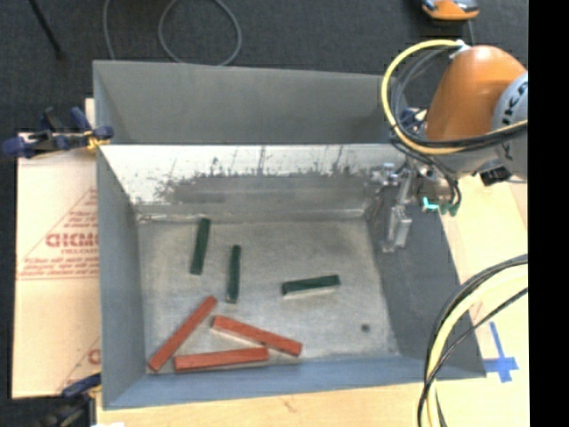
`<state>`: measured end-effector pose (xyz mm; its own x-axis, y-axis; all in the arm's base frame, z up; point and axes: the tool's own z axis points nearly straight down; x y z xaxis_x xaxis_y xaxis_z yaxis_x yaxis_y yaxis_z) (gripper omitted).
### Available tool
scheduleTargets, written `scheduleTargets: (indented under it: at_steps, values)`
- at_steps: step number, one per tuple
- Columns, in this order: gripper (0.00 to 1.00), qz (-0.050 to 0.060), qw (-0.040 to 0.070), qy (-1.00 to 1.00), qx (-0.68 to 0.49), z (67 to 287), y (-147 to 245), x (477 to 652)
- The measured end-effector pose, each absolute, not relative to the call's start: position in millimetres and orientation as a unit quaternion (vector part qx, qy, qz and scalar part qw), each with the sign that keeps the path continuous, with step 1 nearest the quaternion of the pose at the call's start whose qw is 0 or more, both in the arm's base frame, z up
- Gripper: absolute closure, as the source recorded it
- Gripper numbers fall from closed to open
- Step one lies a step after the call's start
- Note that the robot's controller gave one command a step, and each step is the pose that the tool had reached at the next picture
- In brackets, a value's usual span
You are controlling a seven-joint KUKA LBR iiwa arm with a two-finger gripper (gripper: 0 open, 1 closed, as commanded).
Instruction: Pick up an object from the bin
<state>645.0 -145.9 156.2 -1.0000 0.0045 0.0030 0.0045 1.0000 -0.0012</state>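
- While the gripper (pixel 396 225) hung at the bin's (pixel 267 105) far right corner, I could not tell whether it was open or closed.
- The nearest green bar (pixel 310 286) lay mid-floor, well apart from it.

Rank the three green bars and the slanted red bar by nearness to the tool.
From the tool:
1. Crosswise green bar, right of centre.
2. Middle green bar, centre-left.
3. Left green bar, farther left.
4. Slanted red bar, front left.

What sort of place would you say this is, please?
Probably a robotics lab's bin-picking test cell: a grey metal bin holds a few loose green sticks and red-brown sticks, and the arm's gripper hangs near its right wall.
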Motion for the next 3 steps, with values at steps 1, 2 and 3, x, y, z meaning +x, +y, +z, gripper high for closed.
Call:
scheduleTargets:
  at_steps: [1,2,3]
  values:
    - [0.00,-0.001,0.001,-1.000,-0.019,67.4,-67.3,608.0]
    - [0.00,-0.001,-0.001,-0.998,-0.064,101.9,-28.3,574.5]
    - [0.00,0.000,0.000,-0.997,-0.077,108.5,-26.9,567.4]
